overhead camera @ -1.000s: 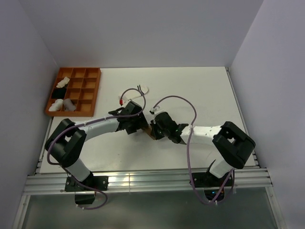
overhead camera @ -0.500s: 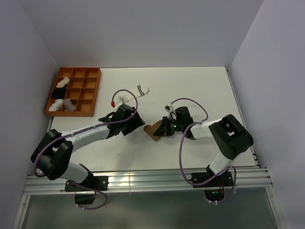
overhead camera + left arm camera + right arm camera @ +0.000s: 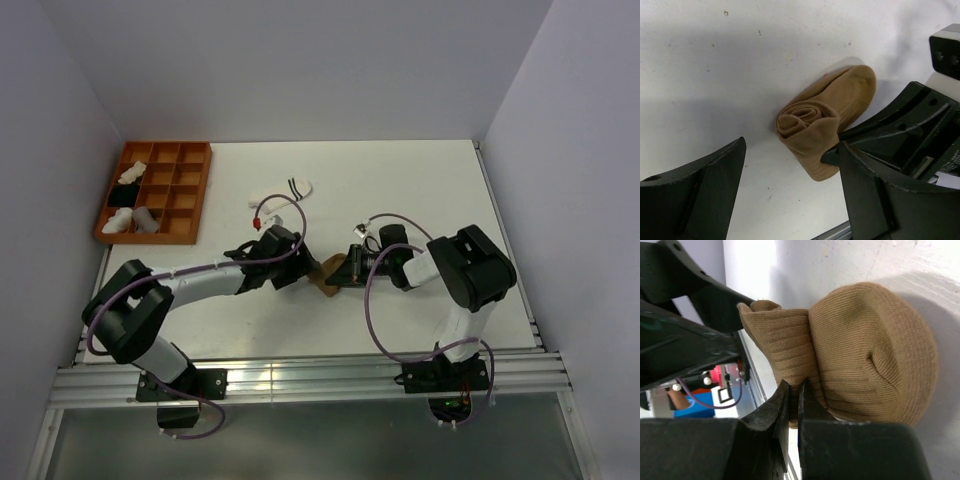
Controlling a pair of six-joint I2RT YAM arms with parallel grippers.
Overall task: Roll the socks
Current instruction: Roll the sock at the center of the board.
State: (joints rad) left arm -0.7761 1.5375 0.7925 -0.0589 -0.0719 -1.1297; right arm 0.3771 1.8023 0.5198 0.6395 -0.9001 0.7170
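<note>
As right gripper (image 3: 790, 390) pinches the loose edge of the tan-brown sock (image 3: 825, 132) | sock half-rolled on worktop (image 3: 400, 180), well right of orange tray (image 3: 160, 240) | roll's spiral end faces left gripper (image 3: 303, 264) | left gripper jaws apart, just beside roll, empty

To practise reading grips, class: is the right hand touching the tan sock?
Touching. The right wrist view shows the right hand shut, pinching the tan sock.
</note>
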